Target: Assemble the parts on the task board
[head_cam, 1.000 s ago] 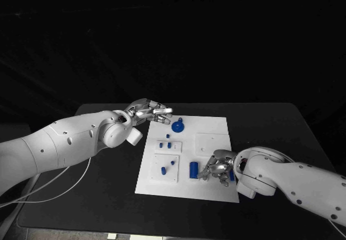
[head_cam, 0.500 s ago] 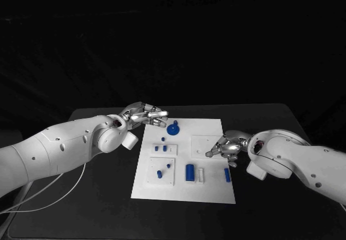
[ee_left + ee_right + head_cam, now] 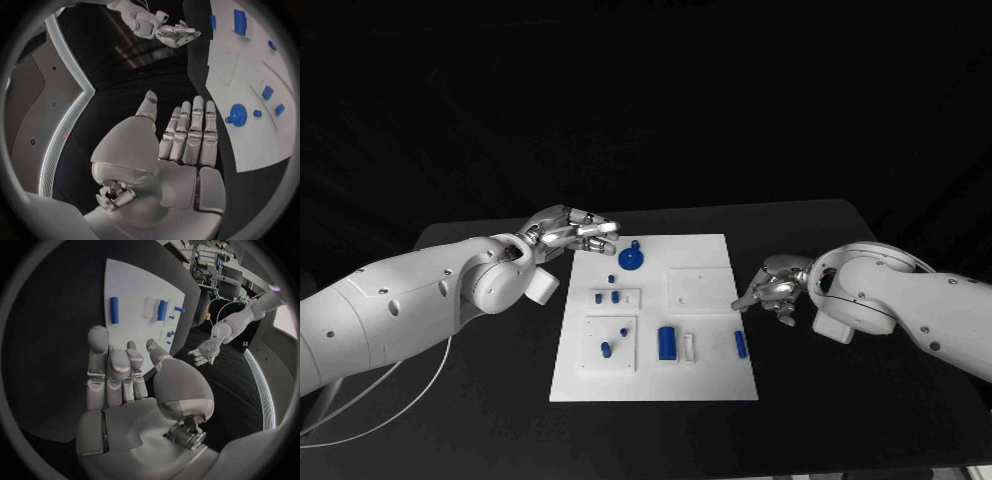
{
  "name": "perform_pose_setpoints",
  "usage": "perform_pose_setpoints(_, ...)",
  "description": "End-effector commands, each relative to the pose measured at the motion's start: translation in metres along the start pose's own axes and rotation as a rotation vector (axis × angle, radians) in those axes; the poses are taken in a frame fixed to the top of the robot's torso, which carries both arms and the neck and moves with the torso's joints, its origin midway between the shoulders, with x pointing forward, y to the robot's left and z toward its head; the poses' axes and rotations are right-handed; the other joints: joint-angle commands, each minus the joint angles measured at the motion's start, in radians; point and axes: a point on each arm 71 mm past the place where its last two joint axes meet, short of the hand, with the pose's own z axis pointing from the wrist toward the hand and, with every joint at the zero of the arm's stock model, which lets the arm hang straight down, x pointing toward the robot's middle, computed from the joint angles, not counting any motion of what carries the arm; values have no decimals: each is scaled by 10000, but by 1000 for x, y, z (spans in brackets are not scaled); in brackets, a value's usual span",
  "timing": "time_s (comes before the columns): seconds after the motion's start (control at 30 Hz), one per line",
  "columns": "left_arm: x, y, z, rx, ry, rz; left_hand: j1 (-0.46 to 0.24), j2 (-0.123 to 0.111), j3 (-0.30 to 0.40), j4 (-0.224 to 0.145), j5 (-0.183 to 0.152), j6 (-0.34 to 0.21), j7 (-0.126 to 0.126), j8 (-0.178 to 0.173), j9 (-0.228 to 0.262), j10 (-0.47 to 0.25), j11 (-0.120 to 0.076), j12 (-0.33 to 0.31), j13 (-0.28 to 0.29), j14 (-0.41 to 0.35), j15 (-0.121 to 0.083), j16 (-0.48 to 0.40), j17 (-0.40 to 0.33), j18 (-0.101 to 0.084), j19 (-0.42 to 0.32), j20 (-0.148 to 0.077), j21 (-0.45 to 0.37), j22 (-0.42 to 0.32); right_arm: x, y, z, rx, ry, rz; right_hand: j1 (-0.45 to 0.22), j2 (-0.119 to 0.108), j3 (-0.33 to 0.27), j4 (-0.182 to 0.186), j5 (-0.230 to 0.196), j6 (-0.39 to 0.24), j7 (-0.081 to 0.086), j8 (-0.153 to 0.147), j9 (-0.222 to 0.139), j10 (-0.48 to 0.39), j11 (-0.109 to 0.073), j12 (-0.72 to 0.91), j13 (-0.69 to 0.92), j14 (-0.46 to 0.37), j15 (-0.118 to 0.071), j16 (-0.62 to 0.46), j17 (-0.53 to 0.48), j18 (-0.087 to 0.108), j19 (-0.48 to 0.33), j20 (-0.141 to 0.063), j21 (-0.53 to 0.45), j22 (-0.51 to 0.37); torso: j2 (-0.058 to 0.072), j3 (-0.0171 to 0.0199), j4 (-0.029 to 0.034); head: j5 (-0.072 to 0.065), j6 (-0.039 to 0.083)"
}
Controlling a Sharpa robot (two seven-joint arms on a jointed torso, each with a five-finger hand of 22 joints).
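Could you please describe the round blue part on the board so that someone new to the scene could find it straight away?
Start at the white board in the middle of the black table and go to its far end, nearest the left hand. The round part lies there, just in from the far left corner. It is the only disc-shaped blue piece, with a small knob sticking out; the other parts are pegs or bars.

Head cam high, looking down on bench [image 3: 488, 400] and whole board [image 3: 704, 380]; left wrist cam close behind left hand [image 3: 181, 150], right wrist cam behind right hand [image 3: 125, 390]; all three views share the board, wrist cams each catch the opposite hand
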Motion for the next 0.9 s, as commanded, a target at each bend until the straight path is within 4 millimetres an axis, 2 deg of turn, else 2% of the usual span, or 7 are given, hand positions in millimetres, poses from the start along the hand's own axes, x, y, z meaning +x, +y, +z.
perform_pose_setpoints(0.03,0,-3,0,312,-105,-44,-24,8,-3,-55,-56,-52,16,33,16,-39,-33,-21,7,-34,-11,-50,16,7,-49,32,50,9,4,-11,1,863,354,-746,-55,-167,182,55,-51,-97,-4,-5,-33,-96,14,-34,-20,31,63,-70,-2,162,358,50,-39,-16,-9,-8,1,-115,-1)
perform_pose_setpoints(0.13,-1,-3,-1,368,-142,-59,-26,14,-5,-61,-58,-33,8,42,18,-25,-38,-18,7,-28,-13,-49,17,6,-52,30,48,8,8,-18,2,1090,377,-724,-161,-310,333,155,-56,-160,23,-6,-72,-100,33,-29,-31,35,72,-77,4,169,359,56,-45,-20,-8,-7,-4,-127,-11)
perform_pose_setpoints(0.27,-1,-4,-2,439,-178,-87,-30,23,-11,-71,-59,-7,-1,49,19,8,-49,-14,7,-11,-19,-48,19,1,-52,27,47,8,19,-24,7,1276,479,-685,-502,-707,763,676,-84,-349,90,-7,-310,-98,55,-43,-46,30,75,-97,24,176,366,50,-61,-28,-5,-11,7,-148,-44)
perform_pose_setpoints(0.37,-1,-4,-2,463,-185,-96,-30,23,-11,-71,-59,-7,-1,49,19,8,-49,-14,7,-11,-19,-48,19,1,-52,27,47,8,26,-26,10,1310,572,-676,-807,-843,772,1057,-95,-442,112,-8,-460,-90,79,-48,-44,33,94,-108,34,166,367,63,-79,-35,-3,-9,18,-165,-41)
perform_pose_setpoints(0.53,-2,-4,-3,464,-196,-108,-30,23,-11,-71,-59,-7,-1,49,19,8,-49,-14,7,-11,-19,-48,19,1,-52,27,47,8,36,-28,15,1424,643,-857,-800,-860,653,1222,-94,-422,112,-2,-603,-82,78,-44,-32,41,96,-114,53,167,371,65,-91,-39,-1,-10,26,-166,-55)
perform_pose_setpoints(0.57,-2,-4,-3,458,-206,-110,-30,23,-11,-71,-59,-7,-1,49,19,8,-49,-14,7,-11,-19,-48,19,1,-52,27,47,8,38,-28,16,1470,651,-909,-656,-862,602,1290,-94,-385,111,1,-759,-80,78,-58,-26,49,97,-128,77,164,374,66,-99,-38,-1,-15,19,-161,-60)
perform_pose_setpoints(0.9,-3,-3,-3,366,-174,-179,-75,29,-54,-80,-71,3,0,33,15,9,-47,-28,6,-11,-19,-52,13,-11,-50,19,45,7,58,-28,25,1635,1027,-1205,-550,-904,625,1185,-94,-376,116,2,-842,-79,90,-63,-19,50,110,-160,77,158,366,76,-125,-44,-4,-14,26,-90,-83)
